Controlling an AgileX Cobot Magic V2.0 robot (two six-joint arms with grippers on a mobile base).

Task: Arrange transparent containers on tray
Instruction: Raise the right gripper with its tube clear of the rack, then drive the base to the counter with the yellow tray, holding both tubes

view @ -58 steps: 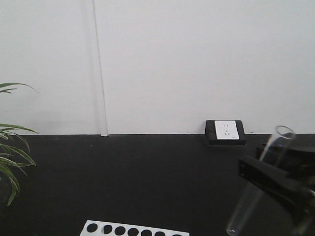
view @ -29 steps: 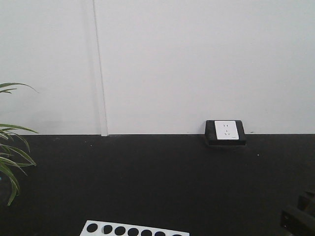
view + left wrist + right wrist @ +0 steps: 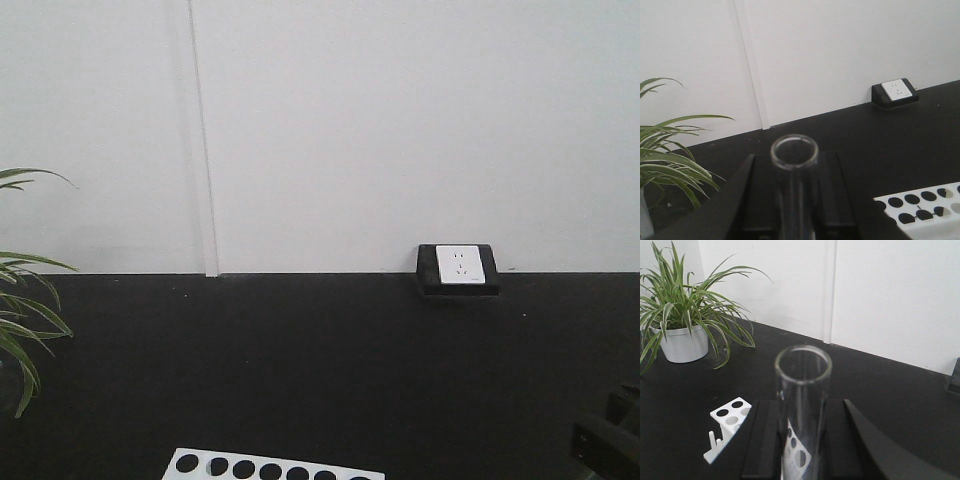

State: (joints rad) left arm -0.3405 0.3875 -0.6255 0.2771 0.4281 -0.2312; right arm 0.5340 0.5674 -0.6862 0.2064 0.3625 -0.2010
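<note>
Left wrist view: left gripper [image 3: 792, 202] clamps a test tube [image 3: 794, 151] near the white rack [image 3: 920, 207]; right wrist view: right gripper [image 3: 802, 437] clamps a second tube [image 3: 803, 385] (rack just beyond).

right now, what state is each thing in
left gripper, shut on left test tube
left test tube, held, empty
right gripper, shut on right test tube
right test tube, held, empty
white rack, holes in view empty
wall socket, nothing plugged in
potted plant, upright
</note>
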